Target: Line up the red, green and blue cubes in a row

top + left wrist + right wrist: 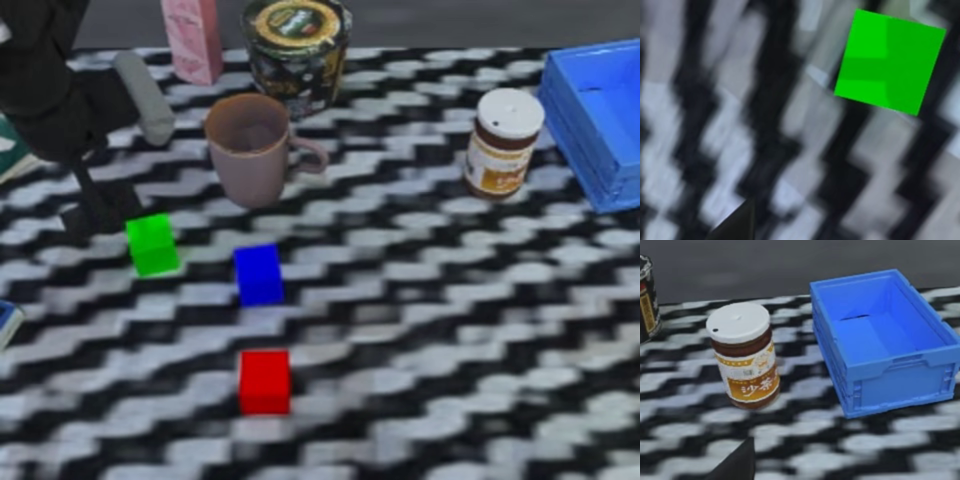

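On a table covered with a black-and-white zigzag cloth (450, 330), three small matte cubes are seen from above. The bright green cube (152, 244) lies toward the left side, the deep blue cube (259, 273) is set just to its right and slightly nearer the front edge, and the bright red cube (264, 381) rests alone in front of the blue one, apart from it. None of the three touches another, and no straight row is formed.

The left arm's gripper (95, 205) is held low over the cloth just to the left of and behind the green cube; nothing is gripped by it, though whether its fingers are spread or closed cannot be told. In the left wrist view the green cube (889, 62) is shown lying free on the cloth.

The right arm's gripper is not seen in the top view; only a dark edge is shown in the right wrist view, so its finger state cannot be told.

Behind the cubes a mauve ceramic mug (252, 148) is placed upright, with a pink carton (192, 38) and a dark printed tin (296, 48) beyond it. A brown sauce jar with a white lid (502, 143) stands to the right, beside a large blue slatted plastic crate (598, 120).
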### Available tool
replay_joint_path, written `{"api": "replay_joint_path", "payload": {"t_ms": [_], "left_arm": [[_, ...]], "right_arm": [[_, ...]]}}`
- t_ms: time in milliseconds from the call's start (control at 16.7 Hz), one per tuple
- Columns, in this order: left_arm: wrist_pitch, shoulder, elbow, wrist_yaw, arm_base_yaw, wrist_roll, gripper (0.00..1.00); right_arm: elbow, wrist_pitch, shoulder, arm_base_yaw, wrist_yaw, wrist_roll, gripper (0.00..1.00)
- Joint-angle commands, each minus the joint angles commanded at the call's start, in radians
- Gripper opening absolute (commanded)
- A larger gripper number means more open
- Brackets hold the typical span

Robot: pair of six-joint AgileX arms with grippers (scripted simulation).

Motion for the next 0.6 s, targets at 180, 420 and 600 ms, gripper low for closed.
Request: {"api": "replay_joint_path", "payload": {"t_ms": [180,420,600], "left_arm": [[-0.094,0.187,0.156,0.001,-0.019,0.09,1.0],[-0.16,0.317,0.274,0.003,-0.033,0.158,1.0],[-0.167,0.33,0.288,0.003,-0.034,0.165,1.0]], "right_arm": [[-0.176,0.139,-0.171,-0.078,-0.049,-0.069,1.0],[-0.3,0.256,-0.314,-0.136,-0.097,-0.115,1.0],[-0.312,0.267,-0.33,-0.141,-0.103,-0.118,1.0]]}}
